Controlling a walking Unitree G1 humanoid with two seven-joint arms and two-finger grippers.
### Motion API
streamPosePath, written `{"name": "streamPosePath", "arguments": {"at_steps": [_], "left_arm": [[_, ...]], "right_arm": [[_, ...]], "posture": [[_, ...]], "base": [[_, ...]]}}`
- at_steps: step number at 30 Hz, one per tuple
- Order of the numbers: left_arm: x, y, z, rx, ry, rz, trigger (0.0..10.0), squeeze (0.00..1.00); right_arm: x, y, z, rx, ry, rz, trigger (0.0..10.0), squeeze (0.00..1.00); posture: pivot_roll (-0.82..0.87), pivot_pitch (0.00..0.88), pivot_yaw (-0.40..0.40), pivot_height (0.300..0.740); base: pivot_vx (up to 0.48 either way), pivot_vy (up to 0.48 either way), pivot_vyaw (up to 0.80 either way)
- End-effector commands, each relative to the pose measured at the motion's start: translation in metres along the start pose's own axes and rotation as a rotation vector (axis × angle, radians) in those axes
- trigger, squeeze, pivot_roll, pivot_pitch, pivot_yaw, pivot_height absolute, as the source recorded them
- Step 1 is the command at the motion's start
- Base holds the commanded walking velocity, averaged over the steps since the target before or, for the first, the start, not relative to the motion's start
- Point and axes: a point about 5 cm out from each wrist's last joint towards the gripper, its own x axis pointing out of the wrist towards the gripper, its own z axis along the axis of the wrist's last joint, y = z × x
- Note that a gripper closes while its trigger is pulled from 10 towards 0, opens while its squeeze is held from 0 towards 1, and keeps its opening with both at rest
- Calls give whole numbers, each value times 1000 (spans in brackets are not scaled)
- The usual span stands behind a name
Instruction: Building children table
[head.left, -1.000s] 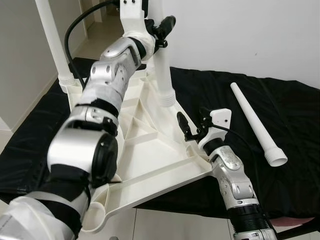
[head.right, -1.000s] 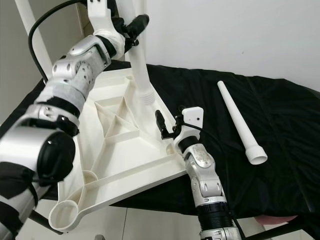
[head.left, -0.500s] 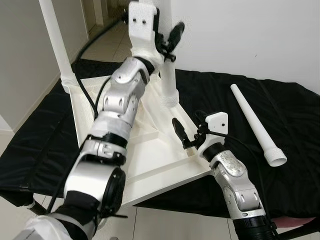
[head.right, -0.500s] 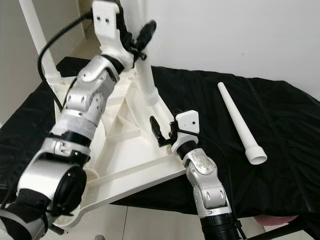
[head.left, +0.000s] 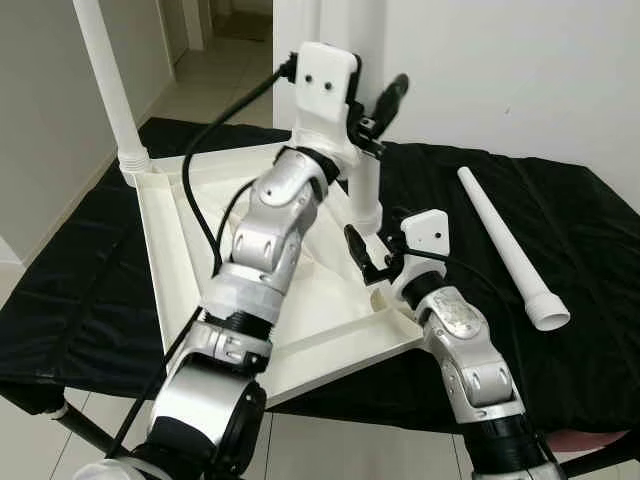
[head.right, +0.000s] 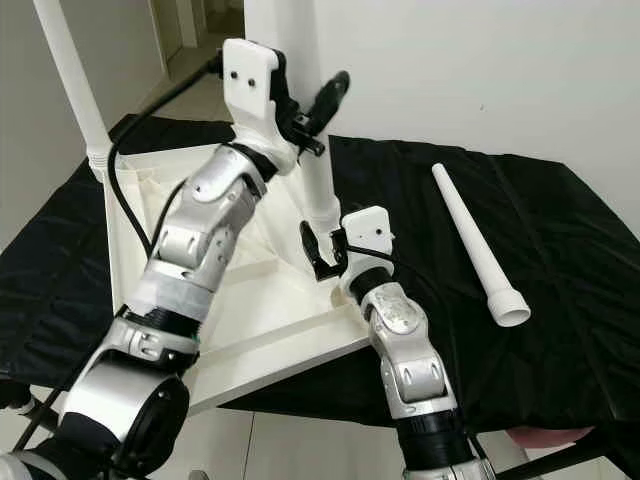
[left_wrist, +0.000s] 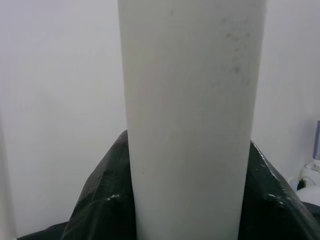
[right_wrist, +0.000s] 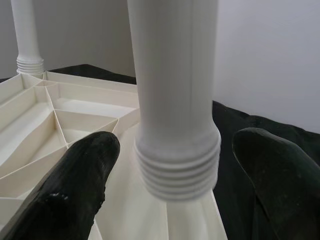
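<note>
A white table top (head.left: 200, 290) lies upside down on a black-covered surface. One white leg (head.left: 108, 80) stands in its far left corner. A second upright leg (head.right: 318, 195) is held above the right side, its lower end free. My left gripper (head.left: 378, 100) is shut on that leg high up, and in the left wrist view the leg (left_wrist: 192, 125) sits between the fingers. My right gripper (head.right: 325, 255) is open low down, its fingers (right_wrist: 75, 185) either side of the leg's threaded collar (right_wrist: 177, 165) without touching. A loose leg (head.left: 507, 245) lies to the right.
The black cloth (head.left: 590, 240) covers the whole work surface, and its front edge is close to me. A white wall (head.left: 520, 70) stands behind. Tiled floor (head.left: 200, 70) and a doorway lie to the far left. A black cable (head.left: 205, 170) loops from my left wrist over the table top.
My left arm has swung right with the leg in its grip. The right gripper has stayed open by the leg's base.
</note>
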Motion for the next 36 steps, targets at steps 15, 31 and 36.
{"name": "streamPosePath", "arguments": {"at_steps": [15,31,36], "left_arm": [[-6,-32,-1,-8,6,-16,10000,0],[-6,-43,1,-35,13,-30,10000,0],[-6,-44,2,-36,16,-31,10000,0]], "right_arm": [[22,-2,5,-42,-9,-37,10000,0],[33,-2,13,24,-65,-61,10000,0],[34,-1,12,28,-71,-64,8667,0]], "posture": [[-26,0,-55,740],[-20,0,-61,740],[-21,0,-59,740]], "base": [[0,0,0],[0,0,0],[0,0,0]]}}
